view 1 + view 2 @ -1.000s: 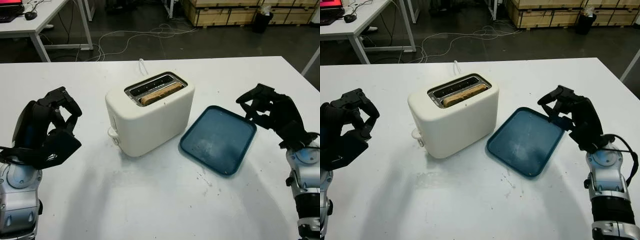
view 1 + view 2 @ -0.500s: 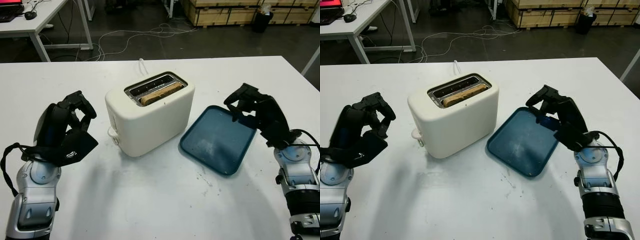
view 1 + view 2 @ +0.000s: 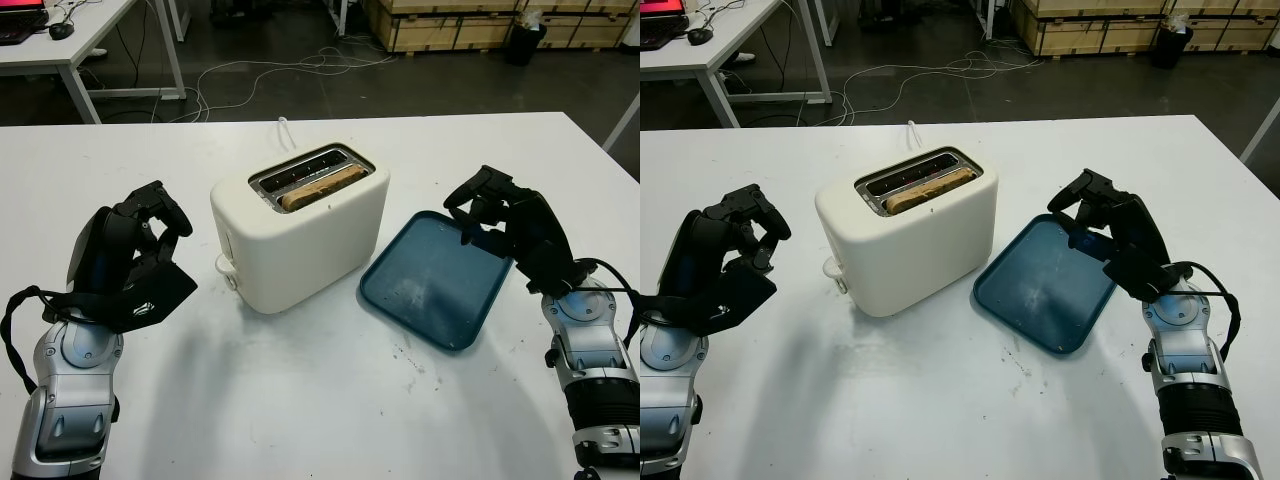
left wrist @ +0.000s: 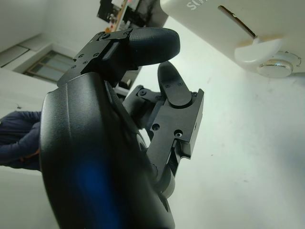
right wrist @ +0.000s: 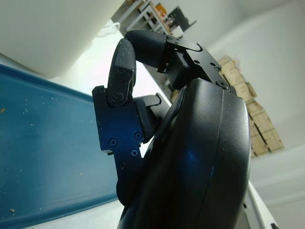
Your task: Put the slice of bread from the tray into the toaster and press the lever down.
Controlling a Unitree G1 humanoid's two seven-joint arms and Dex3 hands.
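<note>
A cream two-slot toaster [image 3: 300, 235] stands mid-table with a brown slice of bread [image 3: 322, 186] lying in its nearer slot, its top edge showing. The toaster's lever [image 4: 259, 44] and knob [image 4: 278, 67] sit on its left end. The blue tray [image 3: 436, 282] lies bare to the right of the toaster. My left hand [image 3: 140, 255] hovers left of the toaster, fingers curled, holding nothing. My right hand [image 3: 500, 220] hangs over the tray's far right corner, fingers curled, also holding nothing.
The white table [image 3: 300, 400] has open room in front of the toaster and tray. The toaster's white cord [image 3: 285, 130] runs off the back edge. Beyond are a dark floor with cables, another desk [image 3: 70, 45] at the back left and wooden crates [image 3: 450, 25].
My left hand came down and in toward the toaster's left end, then held still. My right hand shifted left over the tray's far corner. Toaster, bread and tray did not move.
</note>
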